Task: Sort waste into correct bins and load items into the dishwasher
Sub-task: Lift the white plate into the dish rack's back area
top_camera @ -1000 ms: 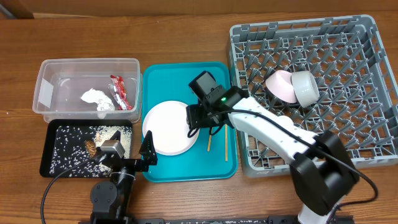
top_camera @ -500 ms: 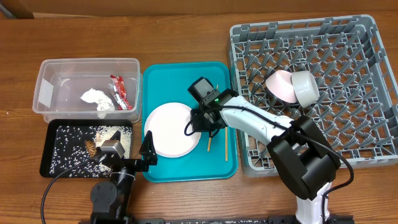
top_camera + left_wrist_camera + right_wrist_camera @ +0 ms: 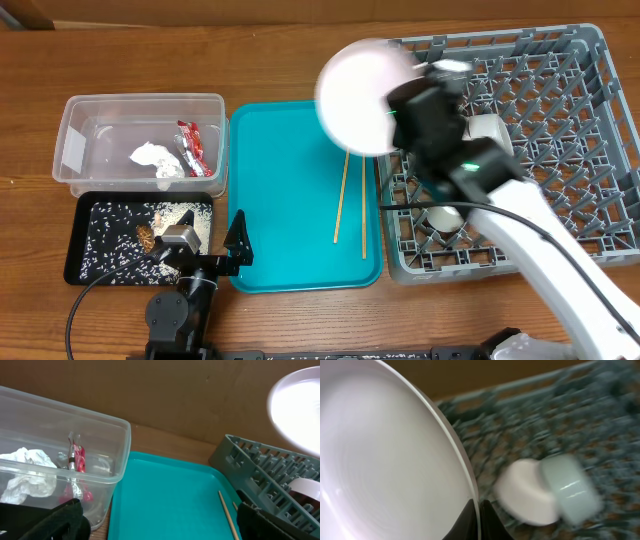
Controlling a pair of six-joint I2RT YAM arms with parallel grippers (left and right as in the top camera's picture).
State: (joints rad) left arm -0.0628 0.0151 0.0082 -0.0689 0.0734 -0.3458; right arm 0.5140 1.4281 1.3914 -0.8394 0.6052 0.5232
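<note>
The right end effector (image 3: pixel 479 516) is gripping the large white plate (image 3: pixel 360 95) by its rim, its dark fingers pinching the edge. It is holding the plate up in the air over the seam between the teal tray (image 3: pixel 290 150) and the left wall of the rack (image 3: pixel 540 190), and the plate is showing blurred. In the right wrist view a bowl (image 3: pixel 525 492) and a cup (image 3: pixel 570 490) are lying side by side in the rack, touching, also blurred.

Two chopsticks (image 3: pixel 341 200) are lying lengthwise on the right part of the teal tray, near each other but apart.

The left end effector (image 3: pixel 160 517) is hovering well above the table at the near left corner of the teal tray with its fingers spread wide, holding nothing.

The clear tub (image 3: pixel 90 110) is standing on the table (image 3: pixel 300 50) left of the teal tray, containing the napkin (image 3: pixel 153 158) and the wrapper (image 3: pixel 190 148). Just in front of it the black tray (image 3: pixel 80 265) is carrying scattered rice (image 3: pixel 105 245) and brown bits (image 3: pixel 148 237).
</note>
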